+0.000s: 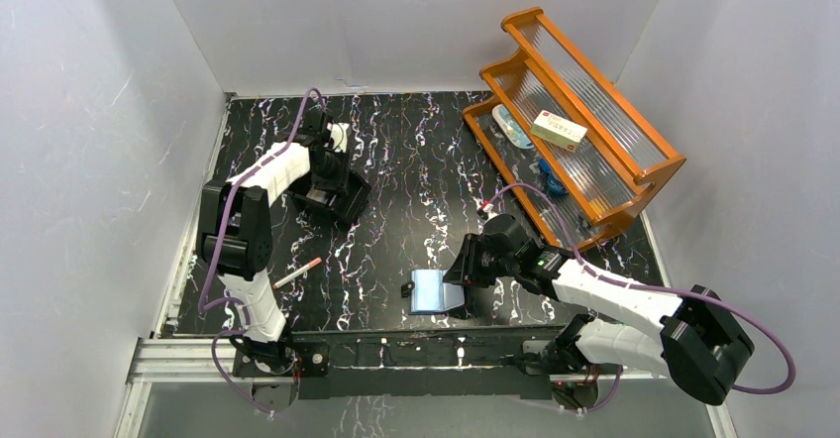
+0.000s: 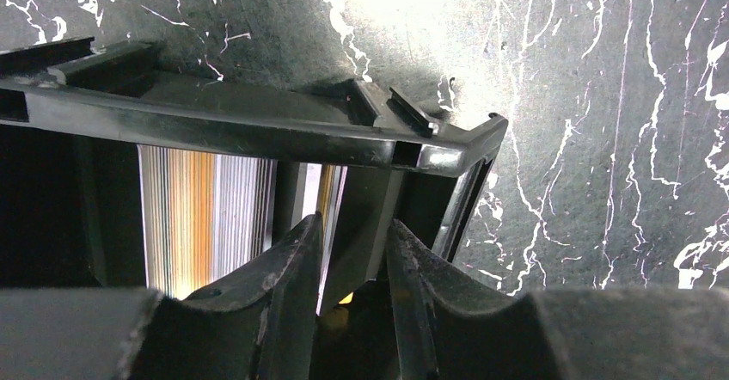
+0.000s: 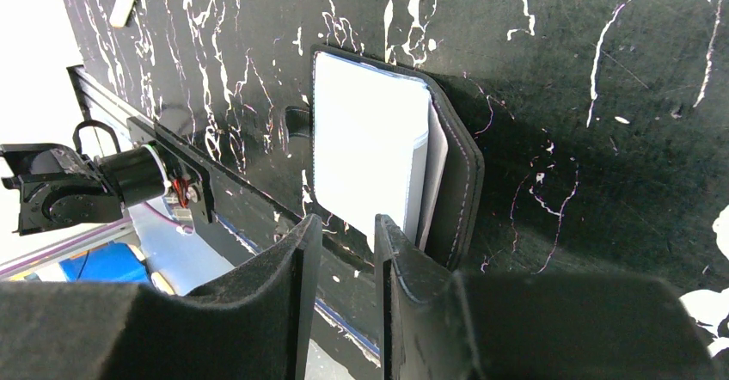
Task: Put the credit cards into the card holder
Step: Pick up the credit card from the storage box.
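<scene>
The credit cards [image 2: 206, 217] stand on edge in a stack, silver and orange, inside a rigid black box [image 2: 258, 126], which also shows in the top view [image 1: 342, 200]. My left gripper [image 2: 352, 221] reaches into that box at the back left [image 1: 332, 182]. Its jaws stand a little apart, with a thin card edge and a dark panel between them. The card holder [image 1: 436, 291] lies open near the front edge, its blue lining up. In the right wrist view the holder [image 3: 370, 156] lies just beyond my right gripper [image 3: 344, 218], which is slightly open and empty, at the holder's right side [image 1: 466, 265].
An orange wooden rack [image 1: 634, 175] stands at the back right with a cream-and-red carton [image 1: 558, 131] and small blue items on it. A thin stick [image 1: 297, 273] lies at the front left. The table's front rail [image 1: 396, 344] is close in front of the holder.
</scene>
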Available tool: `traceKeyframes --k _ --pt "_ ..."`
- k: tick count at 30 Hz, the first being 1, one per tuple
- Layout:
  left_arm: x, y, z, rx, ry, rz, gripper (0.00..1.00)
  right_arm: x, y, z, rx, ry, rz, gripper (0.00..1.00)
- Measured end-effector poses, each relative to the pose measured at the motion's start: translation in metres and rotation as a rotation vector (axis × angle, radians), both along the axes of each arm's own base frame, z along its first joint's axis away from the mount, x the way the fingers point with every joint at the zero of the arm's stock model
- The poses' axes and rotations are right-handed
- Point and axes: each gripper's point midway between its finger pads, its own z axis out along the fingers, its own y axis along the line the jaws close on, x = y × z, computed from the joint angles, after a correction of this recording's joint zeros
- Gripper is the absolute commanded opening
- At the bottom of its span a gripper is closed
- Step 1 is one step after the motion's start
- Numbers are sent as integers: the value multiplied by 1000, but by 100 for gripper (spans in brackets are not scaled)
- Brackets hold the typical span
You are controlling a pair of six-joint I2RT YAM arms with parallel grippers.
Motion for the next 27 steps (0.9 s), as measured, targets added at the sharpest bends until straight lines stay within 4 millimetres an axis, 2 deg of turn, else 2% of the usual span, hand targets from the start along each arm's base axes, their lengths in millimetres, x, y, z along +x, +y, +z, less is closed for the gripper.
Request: traceKeyframes --k 14,22,27 --pt "-11 -7 -7 -47 35 -3 28 0 0 -2 -4 4 0 37" --pt "-14 -9 -3 -58 32 -3 19 -1 0 -4 -8 12 3 37" --pt "-13 -9 0 -59 24 -3 7 -1 0 -3 -6 13 5 37"
